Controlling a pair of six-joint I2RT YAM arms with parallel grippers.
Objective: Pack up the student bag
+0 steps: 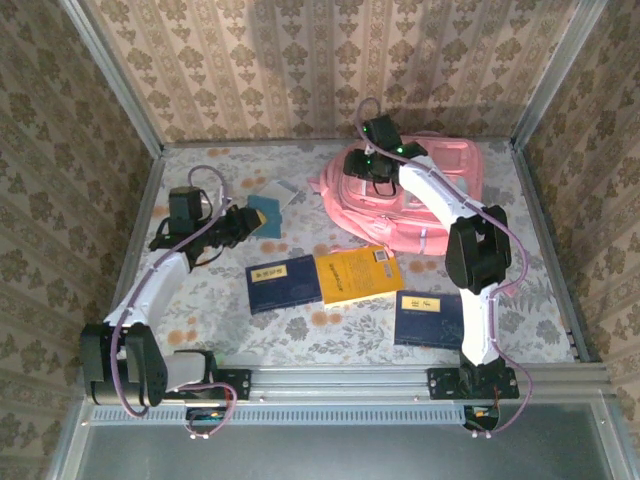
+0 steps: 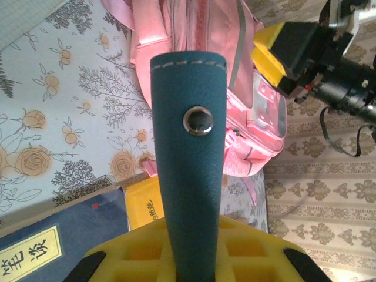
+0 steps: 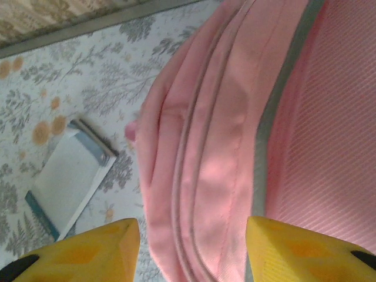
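Teal stitched pouch [image 2: 191,176] clamped in left gripper [image 2: 192,255], long axis pointing at student bag [image 2: 158,35] ahead; right gripper [image 3: 192,247] nearer, jaws apart over bag's zip seam.

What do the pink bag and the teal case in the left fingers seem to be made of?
Student bag: matte woven fabric, by its ribbed weave and sewn seams. Teal case: probably leather or imitation, smooth, with pale stitching and a shiny metal snap.
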